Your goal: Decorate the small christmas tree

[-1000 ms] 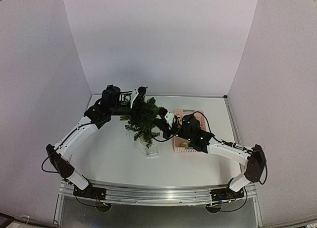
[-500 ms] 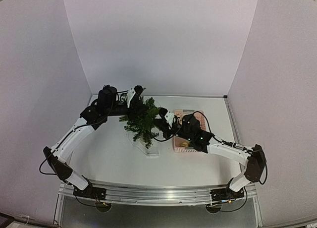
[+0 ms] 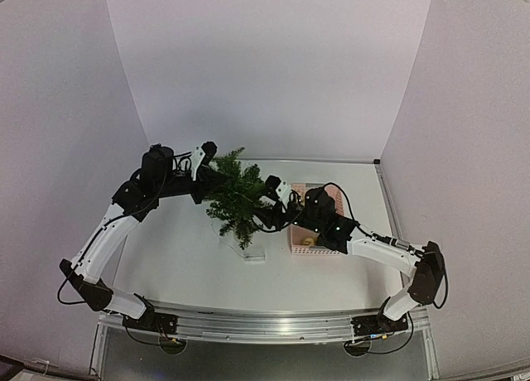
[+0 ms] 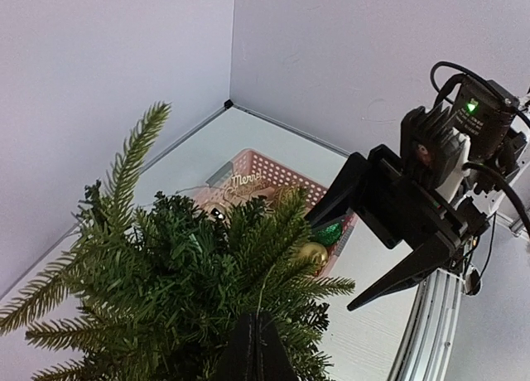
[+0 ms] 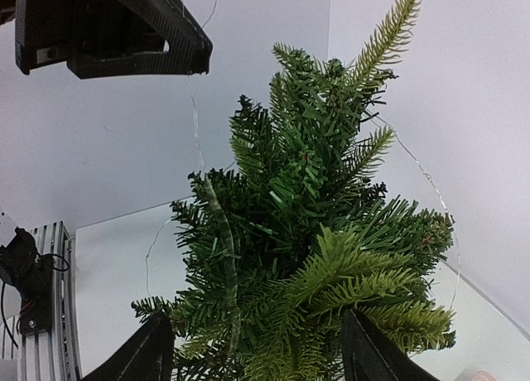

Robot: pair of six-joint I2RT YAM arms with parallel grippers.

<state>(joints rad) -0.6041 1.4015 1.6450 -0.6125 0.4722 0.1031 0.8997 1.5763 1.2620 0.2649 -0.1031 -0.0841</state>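
Two grippers are seen beside the small christmas tree (image 3: 236,200): the jaws are pressed together on the left gripper (image 4: 255,348), spread on the right gripper (image 5: 258,348).

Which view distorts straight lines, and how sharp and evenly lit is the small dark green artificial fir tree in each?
Top external: the wide lens bows the metal front rail and tilts the lilac walls; soft even light, the small dark green artificial fir tree clear. Left wrist: needles sharp, the shut left gripper soft at the bottom edge. Right wrist: needles crisp, no glare.
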